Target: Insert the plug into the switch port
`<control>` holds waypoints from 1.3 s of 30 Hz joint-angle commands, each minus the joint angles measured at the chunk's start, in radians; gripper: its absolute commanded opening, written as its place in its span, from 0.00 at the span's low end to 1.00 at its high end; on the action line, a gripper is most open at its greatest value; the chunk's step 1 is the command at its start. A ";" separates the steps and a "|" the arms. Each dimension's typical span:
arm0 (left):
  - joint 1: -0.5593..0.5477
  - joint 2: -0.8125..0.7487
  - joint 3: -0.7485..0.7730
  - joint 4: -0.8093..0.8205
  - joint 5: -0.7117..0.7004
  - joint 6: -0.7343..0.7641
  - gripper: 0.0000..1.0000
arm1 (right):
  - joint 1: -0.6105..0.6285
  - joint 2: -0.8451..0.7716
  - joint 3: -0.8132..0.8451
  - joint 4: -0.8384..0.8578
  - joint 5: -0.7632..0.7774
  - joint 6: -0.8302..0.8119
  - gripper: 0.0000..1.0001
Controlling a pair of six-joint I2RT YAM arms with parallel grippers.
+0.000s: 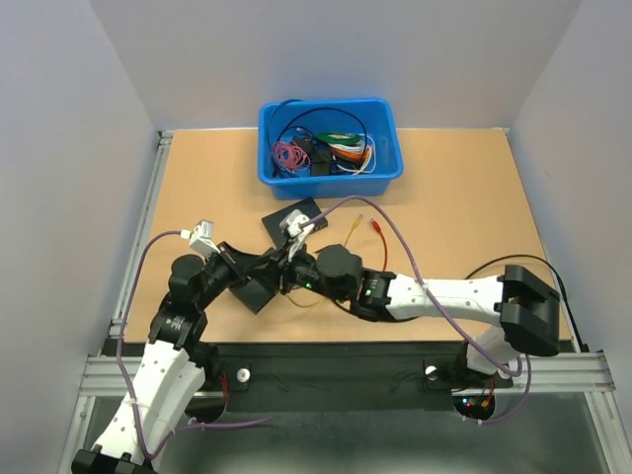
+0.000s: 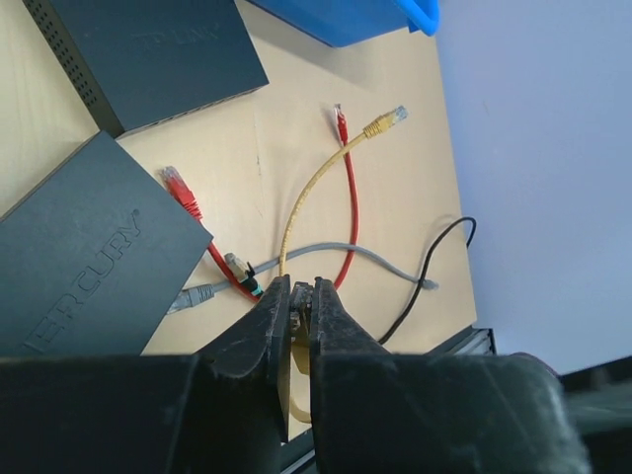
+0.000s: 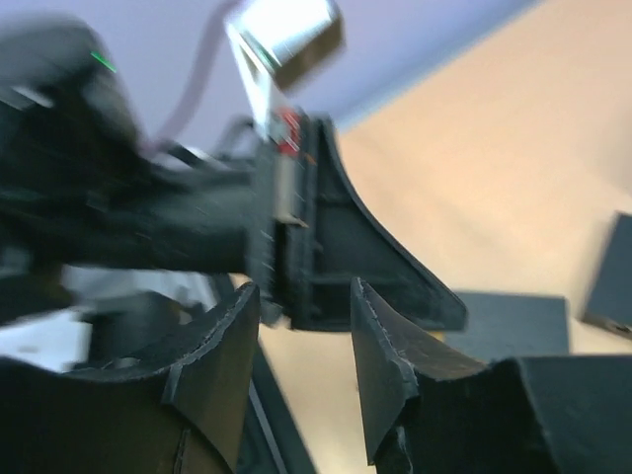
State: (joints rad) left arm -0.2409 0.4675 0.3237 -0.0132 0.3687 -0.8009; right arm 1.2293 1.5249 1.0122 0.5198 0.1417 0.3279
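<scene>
Slack is the risk — the left pincer (image 2: 301, 296) clamps the yellow network cable (image 2: 306, 193) right at its near plug, its other yellow-booted plug (image 2: 387, 120) lying on the tan desk (image 2: 405, 227) right of the dark grey switch box (image 2: 79, 257), so the held plug may be tugged off-aim — right pincer (image 3: 301, 296) gapes empty.

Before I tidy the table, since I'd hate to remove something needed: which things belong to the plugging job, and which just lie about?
Job: yellow cable, clamped in the left gripper's jaws; its plug; probably the Mercury switch.
Lying about: red cable, grey cable, black cable, second switch, blue bin.
</scene>
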 commanded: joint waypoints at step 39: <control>-0.006 -0.029 0.038 0.001 -0.020 0.014 0.00 | 0.071 0.130 0.034 -0.035 0.322 -0.098 0.44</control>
State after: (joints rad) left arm -0.2424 0.4484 0.3447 -0.0620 0.3374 -0.7914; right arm 1.2911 1.6489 0.9947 0.4007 0.4377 0.2180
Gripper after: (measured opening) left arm 0.179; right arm 0.448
